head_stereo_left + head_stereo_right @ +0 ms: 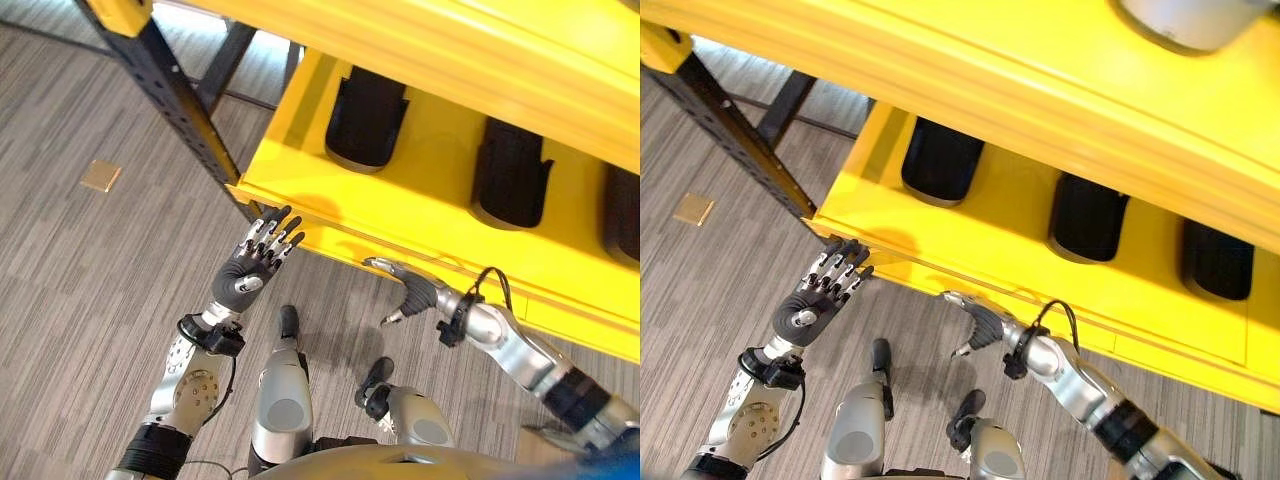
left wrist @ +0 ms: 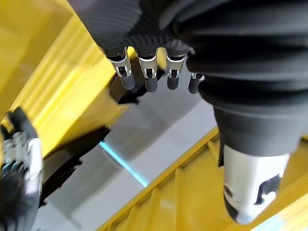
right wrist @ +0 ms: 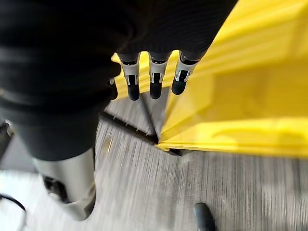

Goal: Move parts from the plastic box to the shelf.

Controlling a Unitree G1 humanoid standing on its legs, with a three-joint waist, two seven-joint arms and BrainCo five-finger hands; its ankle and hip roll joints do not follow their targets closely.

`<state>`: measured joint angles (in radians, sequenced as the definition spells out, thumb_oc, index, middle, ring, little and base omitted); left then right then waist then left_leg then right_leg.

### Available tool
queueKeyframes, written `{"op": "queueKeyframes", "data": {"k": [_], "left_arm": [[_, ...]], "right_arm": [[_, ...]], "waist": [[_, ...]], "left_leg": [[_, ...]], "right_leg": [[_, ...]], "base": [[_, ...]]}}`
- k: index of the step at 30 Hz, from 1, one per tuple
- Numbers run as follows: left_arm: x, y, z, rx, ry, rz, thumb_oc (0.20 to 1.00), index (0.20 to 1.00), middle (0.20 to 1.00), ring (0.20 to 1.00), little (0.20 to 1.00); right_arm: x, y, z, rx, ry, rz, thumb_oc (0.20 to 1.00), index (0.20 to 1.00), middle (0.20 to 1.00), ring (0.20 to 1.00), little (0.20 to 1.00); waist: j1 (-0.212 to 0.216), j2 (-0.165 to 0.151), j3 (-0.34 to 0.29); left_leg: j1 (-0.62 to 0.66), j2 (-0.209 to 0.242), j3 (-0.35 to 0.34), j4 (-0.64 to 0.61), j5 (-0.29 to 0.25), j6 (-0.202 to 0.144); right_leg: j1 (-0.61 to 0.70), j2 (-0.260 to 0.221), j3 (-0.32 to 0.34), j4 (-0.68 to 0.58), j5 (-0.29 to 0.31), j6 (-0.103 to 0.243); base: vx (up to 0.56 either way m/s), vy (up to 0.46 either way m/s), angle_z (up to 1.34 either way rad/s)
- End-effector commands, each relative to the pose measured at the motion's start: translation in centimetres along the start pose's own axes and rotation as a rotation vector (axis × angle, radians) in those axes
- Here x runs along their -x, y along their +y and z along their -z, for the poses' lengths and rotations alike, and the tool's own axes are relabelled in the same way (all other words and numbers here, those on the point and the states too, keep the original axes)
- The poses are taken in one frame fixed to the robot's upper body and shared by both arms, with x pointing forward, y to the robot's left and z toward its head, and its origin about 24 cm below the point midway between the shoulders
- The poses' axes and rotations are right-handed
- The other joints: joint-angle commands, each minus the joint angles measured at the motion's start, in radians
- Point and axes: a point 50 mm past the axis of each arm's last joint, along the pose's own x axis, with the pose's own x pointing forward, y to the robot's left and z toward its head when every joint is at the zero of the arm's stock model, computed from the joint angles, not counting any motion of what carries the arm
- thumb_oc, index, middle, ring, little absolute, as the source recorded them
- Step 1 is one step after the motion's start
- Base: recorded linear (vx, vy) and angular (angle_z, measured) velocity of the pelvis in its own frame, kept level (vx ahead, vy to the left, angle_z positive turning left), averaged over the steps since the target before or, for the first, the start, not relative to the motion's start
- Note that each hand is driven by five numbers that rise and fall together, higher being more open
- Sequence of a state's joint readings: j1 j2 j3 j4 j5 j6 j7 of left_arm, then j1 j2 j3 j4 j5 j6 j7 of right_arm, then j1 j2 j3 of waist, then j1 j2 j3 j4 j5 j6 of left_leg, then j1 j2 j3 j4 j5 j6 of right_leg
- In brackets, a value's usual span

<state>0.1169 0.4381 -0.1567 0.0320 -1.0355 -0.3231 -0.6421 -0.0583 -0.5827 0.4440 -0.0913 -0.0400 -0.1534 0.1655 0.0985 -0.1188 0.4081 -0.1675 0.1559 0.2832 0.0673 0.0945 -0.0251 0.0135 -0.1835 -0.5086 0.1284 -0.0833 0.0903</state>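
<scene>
Below the yellow shelf [image 1: 430, 215], your left hand [image 1: 258, 258] and right hand [image 1: 408, 290] both hung empty with loose fingers. Black parts [image 1: 364, 118] already lay above them, nearer your right.

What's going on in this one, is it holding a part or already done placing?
Neither hand holds anything right now. The robot stands at the yellow shelf, where three black parts already sit side by side on the lower level. The left hand is raised with fingers spread, just off the shelf's front edge. The right hand is open too, close under that same edge. It may have just let go of a part.
</scene>
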Motion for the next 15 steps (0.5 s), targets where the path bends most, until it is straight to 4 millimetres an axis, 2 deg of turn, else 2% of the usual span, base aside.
{"op": "queueKeyframes", "data": {"k": [1, 4, 5, 8, 9, 11, 15], "left_arm": [[-0.4, -1.3, 0.5, -0.025, -0.028, 0.004, 1.000, 1.000, 1.000, 1.000, 1.000], [0.0, -1.3, 1.1, -0.022, -0.015, -0.026, 1.000, 1.000, 1.000, 1.000, 1.000], [0.7, -1.2, 1.3, -0.028, -0.034, -0.066, 1.000, 1.000, 1.000, 1.000, 1.000], [1.7, -1.0, 1.3, -0.020, -0.057, -0.106, 1.000, 1.000, 1.000, 1.000, 1.000], [2.6, -0.6, 1.3, -0.012, -0.065, -0.129, 1.000, 1.000, 1.000, 1.000, 1.000], [3.3, -0.3, 1.2, -0.020, -0.072, -0.144, 1.000, 1.000, 1.000, 1.000, 1.000], [4.1, 0.4, 0.5, -0.045, -0.082, -0.182, 1.000, 1.000, 1.000, 1.000, 1.000]], "right_arm": [[-0.8, -3.4, -3.9, -0.129, -0.317, 0.195, 1.000, 1.000, 1.000, 1.000, 1.000], [0.4, -4.3, -3.5, -0.188, -0.331, 0.351, 1.000, 1.000, 1.000, 1.000, 1.000], [1.7, -4.5, -2.6, -0.203, -0.304, 0.442, 1.000, 1.000, 1.000, 1.000, 1.000], [3.2, -4.4, -0.6, -0.255, -0.204, 0.528, 1.000, 1.000, 1.000, 1.000, 1.000], [4.1, -4.3, 0.7, -0.247, -0.148, 0.557, 1.000, 1.000, 1.000, 1.000, 1.000], [5.1, -4.5, 1.2, -0.226, -0.127, 0.601, 1.000, 1.000, 1.000, 1.000, 1.000], [6.8, -5.6, 3.1, -0.304, -0.034, 0.753, 1.000, 1.000, 1.000, 1.000, 1.000]], "waist": [[-0.015, 0.046, -0.071], [-0.042, 0.055, -0.092], [-0.068, 0.065, -0.112], [-0.096, 0.074, -0.133], [-0.108, 0.081, -0.145], [-0.117, 0.083, -0.154], [-0.134, 0.087, -0.172]], "left_leg": [[0.104, 0.036, 0.123, -0.040, -0.036, -0.044], [0.120, 0.032, 0.129, -0.039, -0.043, -0.040], [0.135, 0.031, 0.138, -0.039, -0.048, -0.039], [0.154, 0.030, 0.152, -0.040, -0.056, -0.037], [0.171, 0.025, 0.157, -0.045, -0.060, -0.034], [0.182, 0.023, 0.165, -0.049, -0.063, -0.032], [0.206, 0.015, 0.168, -0.056, -0.073, -0.027]], "right_leg": [[-0.059, -0.011, 0.079, 0.038, 0.038, 0.056], [-0.052, -0.014, 0.097, 0.027, 0.042, 0.059], [-0.047, -0.020, 0.112, 0.018, 0.048, 0.062], [-0.038, -0.028, 0.128, 0.002, 0.058, 0.066], [-0.029, -0.031, 0.137, -0.010, 0.065, 0.068], [-0.023, -0.030, 0.142, -0.017, 0.069, 0.070], [-0.006, -0.031, 0.153, -0.038, 0.078, 0.073]], "base": [[-0.01, 0.058, -0.48], [0.00, 0.078, -0.30], [0.02, 0.129, -0.33], [0.02, 0.070, -0.38], [0.03, 0.014, -0.43], [0.02, -0.011, -0.28], [0.01, -0.033, -0.14]]}}
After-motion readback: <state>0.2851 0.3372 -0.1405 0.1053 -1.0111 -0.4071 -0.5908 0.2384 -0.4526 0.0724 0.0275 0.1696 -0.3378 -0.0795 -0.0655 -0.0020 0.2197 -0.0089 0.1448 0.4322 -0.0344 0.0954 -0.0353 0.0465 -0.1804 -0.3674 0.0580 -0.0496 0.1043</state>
